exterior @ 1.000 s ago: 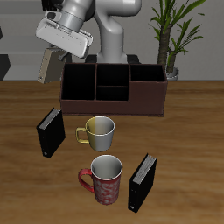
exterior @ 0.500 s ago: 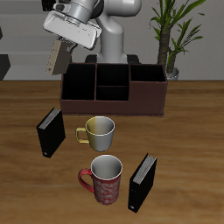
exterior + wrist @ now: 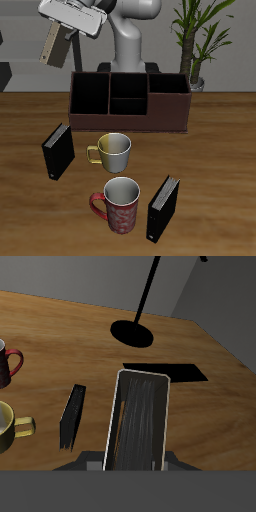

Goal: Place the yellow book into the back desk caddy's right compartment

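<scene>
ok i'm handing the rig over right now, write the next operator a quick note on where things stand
Gripper: jaws shut on the yellow book, held high in the air above and outside the back desk caddy.
Done: book picked up and lifted.
Left: carry it over the right compartment, the wide undivided end, lower it in and release.
Two black books and two mugs stand nearer the table's front edge, out of the path.

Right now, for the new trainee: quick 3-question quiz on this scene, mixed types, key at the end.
1. True or false: the yellow book is already in the back desk caddy.
2. How many mugs stand on the table?
3. The tool is: A) open over a mug B) shut on the yellow book, high above the table C) resting on a black book.

Key:
1. False; it hangs in the tool.
2. Two: yellow mug, red patterned mug.
3. B
</scene>
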